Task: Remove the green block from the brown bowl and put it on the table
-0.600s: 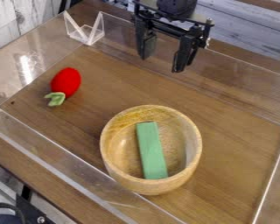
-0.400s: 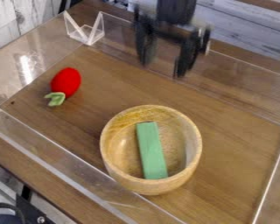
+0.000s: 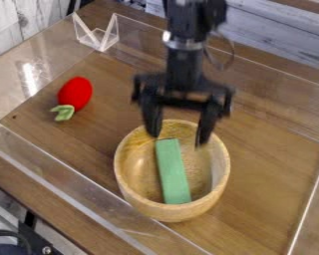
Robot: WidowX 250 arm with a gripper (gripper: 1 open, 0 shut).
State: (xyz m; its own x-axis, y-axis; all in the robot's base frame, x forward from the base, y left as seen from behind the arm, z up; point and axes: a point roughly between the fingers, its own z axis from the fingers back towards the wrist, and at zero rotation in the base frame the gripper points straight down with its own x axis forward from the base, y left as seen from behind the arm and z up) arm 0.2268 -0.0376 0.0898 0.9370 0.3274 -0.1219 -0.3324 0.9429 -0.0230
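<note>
Two dark fingers of your gripper [image 3: 181,118] are spread wide with nothing between them, pointing down over the far rim of the brown bowl [image 3: 133,171]. You can see the green block [image 3: 171,171] lying flat inside that bowl. Off to the left, a red strawberry toy [image 3: 75,94] rests on the table [image 3: 275,120].

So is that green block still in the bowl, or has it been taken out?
Still in. The green block lies flat inside the brown bowl, and the open end effector hangs above it, holding nothing.
</note>
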